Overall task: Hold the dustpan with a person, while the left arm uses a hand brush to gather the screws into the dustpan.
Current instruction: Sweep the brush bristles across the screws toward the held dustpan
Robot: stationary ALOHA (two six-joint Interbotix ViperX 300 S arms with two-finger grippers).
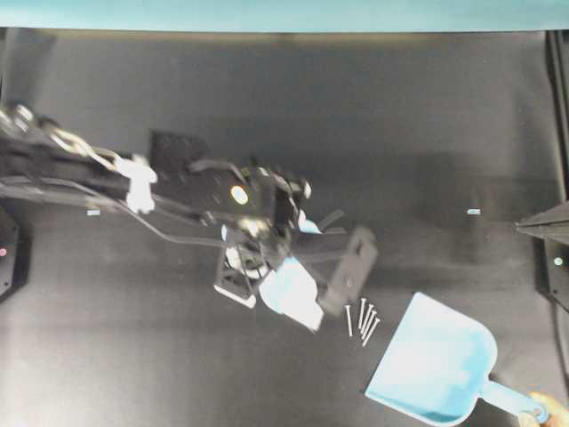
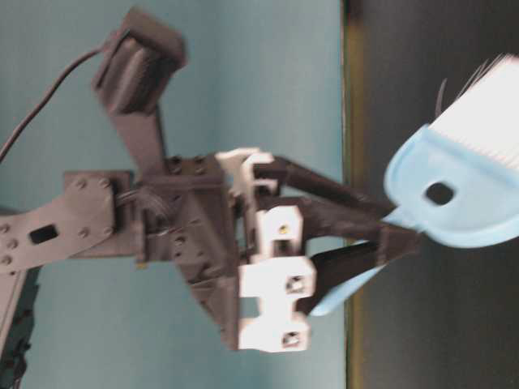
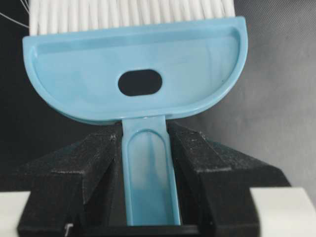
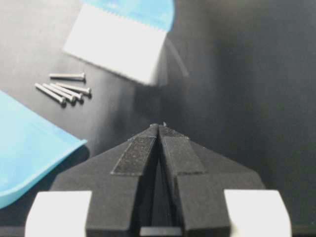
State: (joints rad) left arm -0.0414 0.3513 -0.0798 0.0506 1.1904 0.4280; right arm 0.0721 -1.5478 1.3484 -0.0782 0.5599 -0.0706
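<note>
Hand brush (image 3: 136,81): clamped by its slim handle between the two black fingers of the left gripper (image 3: 147,143), jaws part closed and pressed on either side of the handle just below the fan-shaped head.
Brush handling: looks like light, stiff plastic with a smooth surface, so it could swivel in the grip under sideways load; the narrow handle near the head seems the sensible place to hold it, and that is where it is held. The bristles (image 4: 116,47) are soft and will bend against the table.
Brush direction: long axis runs from the handle in the jaws out to the bristles, slanting toward the lower right in the overhead view, bristle edge facing the screws.
Brush place: above the dark table (image 1: 293,98), its bristle edge just left of the screws; whether it touches the surface I cannot tell.
Screws (image 1: 361,318): about five thin grey ones lying close together, between brush and dustpan.
Dustpan (image 1: 434,363): flat on the table at lower right, wide mouth open toward the screws, handle pointing away to the lower right.
Person (image 1: 544,411): fingertips on the end of the dustpan handle.
Right gripper (image 4: 159,129): parked at the right edge, fingers closed together, holding nothing.
</note>
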